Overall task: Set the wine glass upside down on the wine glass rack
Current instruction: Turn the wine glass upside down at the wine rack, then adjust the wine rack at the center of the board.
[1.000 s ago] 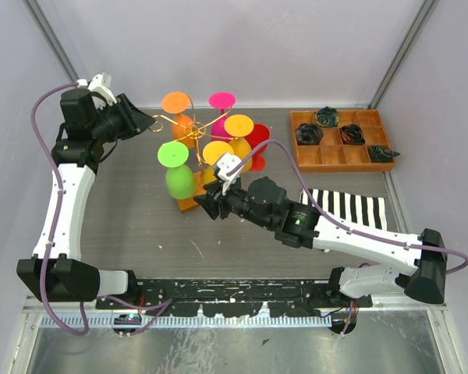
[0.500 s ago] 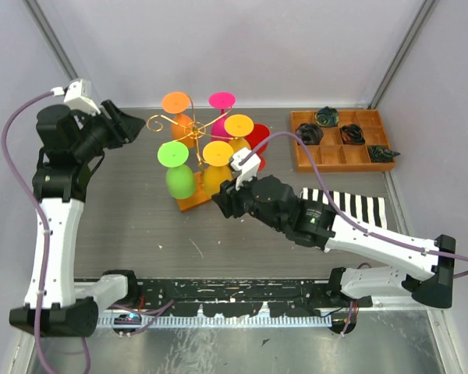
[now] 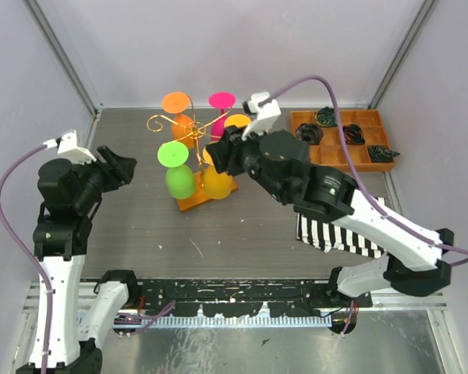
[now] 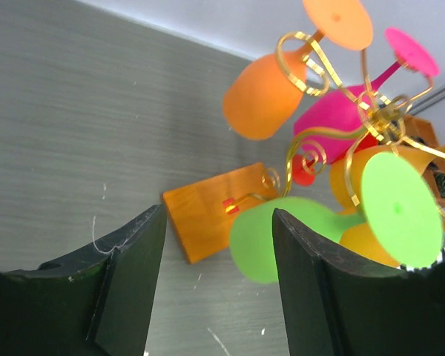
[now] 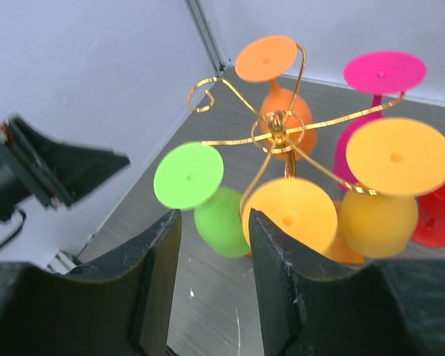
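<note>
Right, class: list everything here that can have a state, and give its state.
Left hand: open, empty.
Right hand: open, empty.
Rack: upright, one curled arm bare.
Green glass: hanging upside down.
Orange glass: hanging upside down.
Pink glass: hanging upside down.
Yellow glasses: both hanging upside down.
Red glass: partly cut off, state unclear.

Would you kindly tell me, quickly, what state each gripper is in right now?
Left gripper: open, holding nothing.
Right gripper: open, holding nothing.
</note>
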